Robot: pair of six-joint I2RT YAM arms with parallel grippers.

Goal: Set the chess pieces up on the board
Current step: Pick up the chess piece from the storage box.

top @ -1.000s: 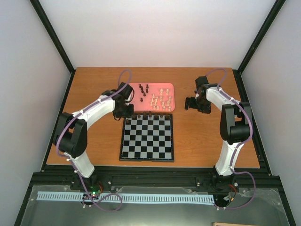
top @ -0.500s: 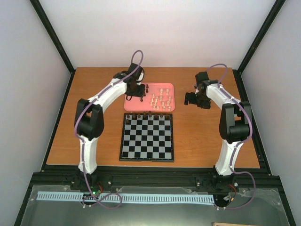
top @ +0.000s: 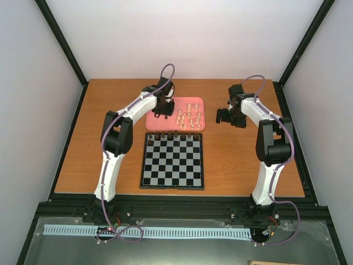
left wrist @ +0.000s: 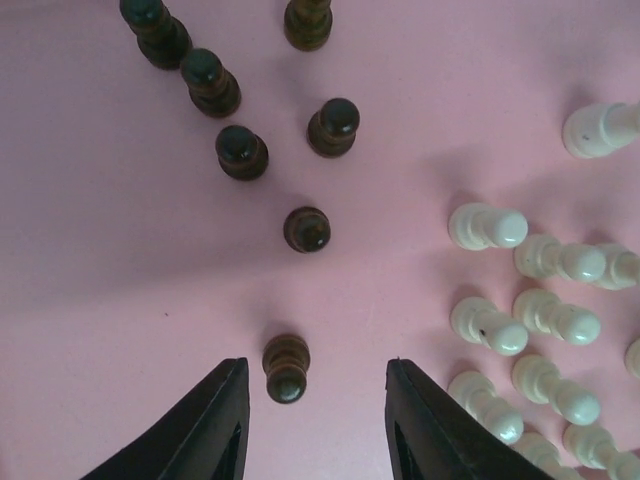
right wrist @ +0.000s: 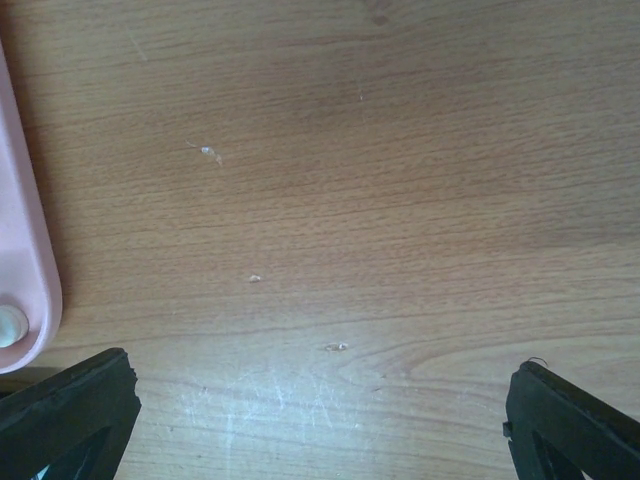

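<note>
The left gripper (top: 161, 109) hangs over the left part of the pink tray (top: 151, 123), pointing down at a slant. In the left wrist view its jaws stand partly apart, and one small dark piece (left wrist: 287, 368) stands upright between them. The piece is nearer the left finger (left wrist: 215, 425), with a gap showing on both sides, so the claw grips nothing. More dark pieces (left wrist: 240, 152) stand loosely spread on the pink floor ahead of it. To their right, the cream pieces (left wrist: 520, 330) crowd together in rows.

From above, the cream pieces (top: 189, 116) fill the tray's right half. The board (top: 172, 163) lies just in front of the tray, in the middle of the table (top: 110, 110). A row of dark pieces (top: 174, 134) stands along its far edge, one more stands in the second row at the left, and the other squares are bare.

The right gripper (top: 226, 118) hovers over bare wood just right of the tray. Its jaws are spread wide, with the fingertips at the two lower corners of the right wrist view, and they hold nothing. The tray's rounded edge (right wrist: 20, 240) shows at the left of that view, with one cream piece (right wrist: 10, 325) just inside it.
</note>
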